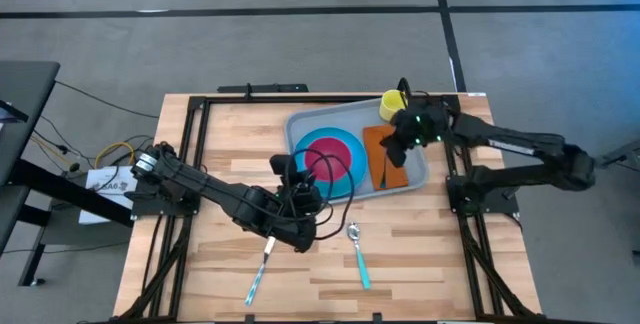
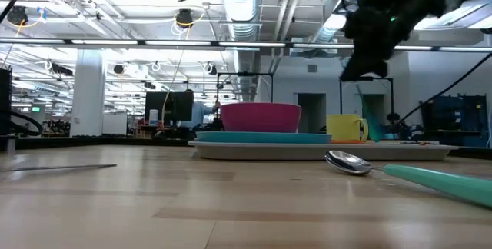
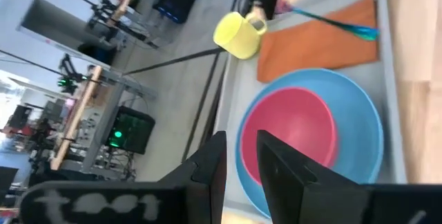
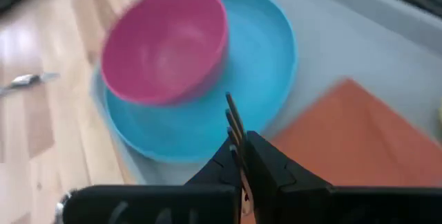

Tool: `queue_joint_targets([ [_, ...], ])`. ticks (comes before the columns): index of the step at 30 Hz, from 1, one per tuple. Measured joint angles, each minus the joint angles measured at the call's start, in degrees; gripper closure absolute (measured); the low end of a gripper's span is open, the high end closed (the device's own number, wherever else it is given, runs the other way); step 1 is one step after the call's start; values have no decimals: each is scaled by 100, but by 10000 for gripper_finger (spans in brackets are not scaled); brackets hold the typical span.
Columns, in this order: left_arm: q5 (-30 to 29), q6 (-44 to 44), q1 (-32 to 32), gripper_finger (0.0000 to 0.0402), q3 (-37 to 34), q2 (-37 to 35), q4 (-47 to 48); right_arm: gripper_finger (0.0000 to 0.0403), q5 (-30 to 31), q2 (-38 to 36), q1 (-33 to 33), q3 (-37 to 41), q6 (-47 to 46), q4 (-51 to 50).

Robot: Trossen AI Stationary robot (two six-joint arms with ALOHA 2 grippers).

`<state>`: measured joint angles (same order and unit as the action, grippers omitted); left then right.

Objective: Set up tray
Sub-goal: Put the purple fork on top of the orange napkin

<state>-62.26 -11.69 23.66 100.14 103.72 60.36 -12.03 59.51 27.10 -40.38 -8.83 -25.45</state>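
The pale grey-blue tray (image 1: pixel 412 179) lies at the table's far right part. On it sit a bright blue plate (image 1: pixel 305 132) with a pink bowl (image 1: pixel 332 156), an orange napkin (image 1: pixel 392 176) and, at the far rim, a yellow cup (image 1: pixel 392 104). My right gripper (image 1: pixel 401 146) hovers over the napkin, shut on a fork. My left gripper (image 1: pixel 300 186) hangs by the tray's near left rim, beside the plate, its fingers (image 3: pixel 215 162) slightly apart and holding nothing. My right gripper pinches a fork between its two fingers (image 4: pixel 268 156), slanting down from the table's right. The thin metal end (image 4: pixel 231 117) sticks out past the fingertips. The teal handle (image 3: pixel 353 28) shows over the napkin. Whether it touches the napkin, I cannot tell.
A teal-handled spoon (image 1: pixel 358 254) and a teal-handled knife (image 1: pixel 261 264) lie on the bare wood near the table's near edge, the knife under the left arm. The low view shows the spoon's bowl (image 2: pixel 347 162) in front of the tray (image 2: pixel 323 151).
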Motion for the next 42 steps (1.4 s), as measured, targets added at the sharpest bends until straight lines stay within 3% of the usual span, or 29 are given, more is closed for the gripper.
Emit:
queue_joint_targets([
  [7, 355, -420, -2, 331, 0, 4, 483, 403, -1396, 1006, 827, -414, 1535, -391],
  [15, 357, -664, -2, 331, 0, 4, 645, 403, -2120, 2221, 1432, -838, 1981, -167],
  [21, 547, -926, -2, 331, 0, 5, 680, 394, -2136, 2966, 1678, -1014, 1961, -94],
  [27, 788, -1017, -2, 331, 0, 9, 678, 356, -2067, 3450, 1899, -1003, 1916, -47],
  [42, 820, -1189, -2, 331, -2, 11, 667, 270, -2065, 3224, 1902, -1097, 1617, 23],
])
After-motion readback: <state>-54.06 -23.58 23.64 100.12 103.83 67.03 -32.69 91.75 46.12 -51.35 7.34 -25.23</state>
